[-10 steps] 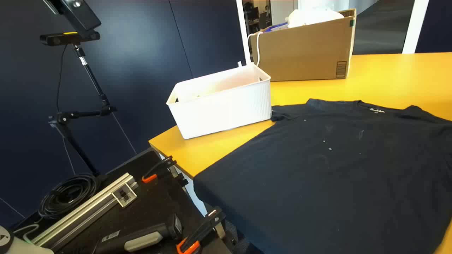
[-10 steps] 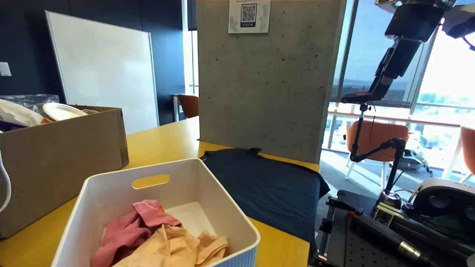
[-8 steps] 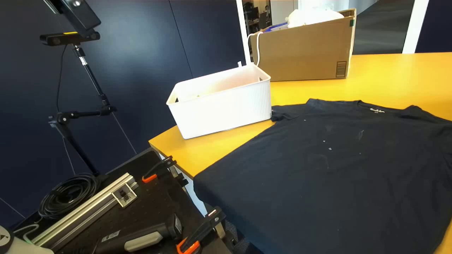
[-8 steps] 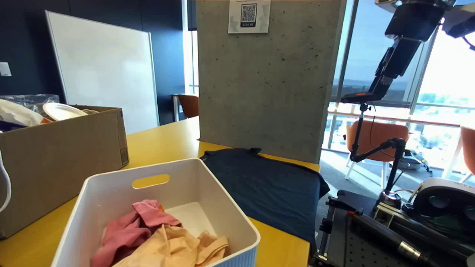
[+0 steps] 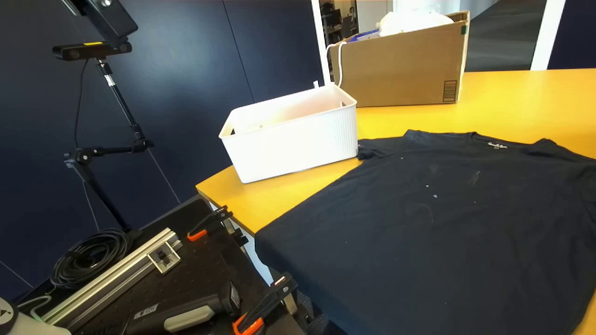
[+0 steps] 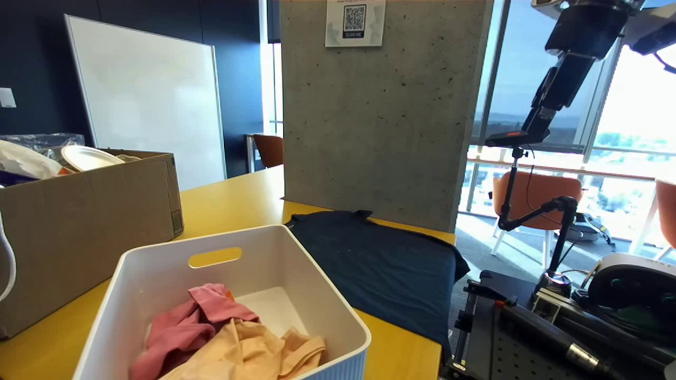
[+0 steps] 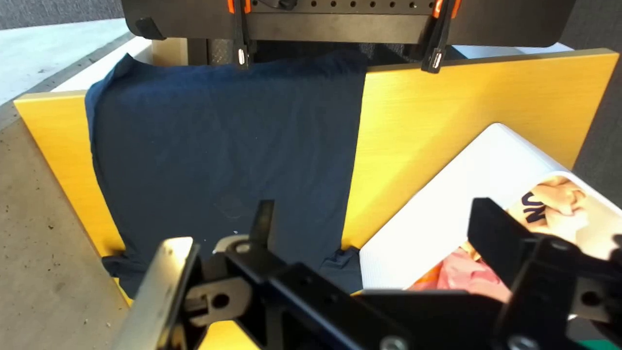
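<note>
As the wrist view looks down on the yellow bench point(image 7: 437, 107), a concrete column point(image 7: 53, 233) flanks its left edge, with only a narrow strip of yellow between that edge and the dark T-shirt point(image 7: 228, 146). Spread nearly flat, the shirt covers the left and middle part of the bench. Its long axis runs away from the edge beside the black platform point(image 7: 330, 26), roughly square to it: the hem drops over that edge, while the collar point(image 5: 484, 138) points away from the platform, with yellow surface beyond it in an exterior view. Two clamps point(image 7: 437, 43) jut from the platform towards the same edge, one above the hem, the second right of the shirt.

Spread wide, the jaws hang well above the bench, spanning from the shirt to the white bin point(image 7: 437, 218) in the wrist view and hiding the collar there. Between shirt and bin, a wedge of yellow opens broadly at the platform-side edge and narrows to a bunched sleeve just beside the bin. Near the bench's right edge, the bin stands askew, holding pink cloth point(image 6: 179, 332) and peach cloth point(image 6: 248, 348). Farther from the platform, near the bin, stands a cardboard box point(image 5: 400, 70).
</note>
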Motion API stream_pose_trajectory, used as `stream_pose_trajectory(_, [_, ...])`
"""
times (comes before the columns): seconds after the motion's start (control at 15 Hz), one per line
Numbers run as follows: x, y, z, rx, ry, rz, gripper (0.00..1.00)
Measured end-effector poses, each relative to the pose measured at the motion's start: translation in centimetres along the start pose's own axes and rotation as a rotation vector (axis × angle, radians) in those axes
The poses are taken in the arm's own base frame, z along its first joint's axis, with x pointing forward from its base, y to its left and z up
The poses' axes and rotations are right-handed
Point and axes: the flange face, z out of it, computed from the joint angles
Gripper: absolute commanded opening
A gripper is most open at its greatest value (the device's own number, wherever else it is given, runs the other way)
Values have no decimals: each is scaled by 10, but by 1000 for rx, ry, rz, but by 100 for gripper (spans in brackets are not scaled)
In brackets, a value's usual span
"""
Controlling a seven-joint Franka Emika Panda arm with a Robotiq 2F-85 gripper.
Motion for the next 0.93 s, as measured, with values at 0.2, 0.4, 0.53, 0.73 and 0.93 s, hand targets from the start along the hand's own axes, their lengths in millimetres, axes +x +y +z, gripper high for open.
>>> stream_pose_trajectory(0.2, [19,19,7,24,49,-29,100])
stream_pose_trajectory(0.4, [44,39,24,47,82,-99,100])
stream_pose_trajectory(0.53, [65,42,43,75,81,-159,100])
stream_pose_trajectory(0.73, [95,36,71,130,59,-216,100])
stream_pose_trajectory(0.93, [117,26,90,186,30,-250,100])
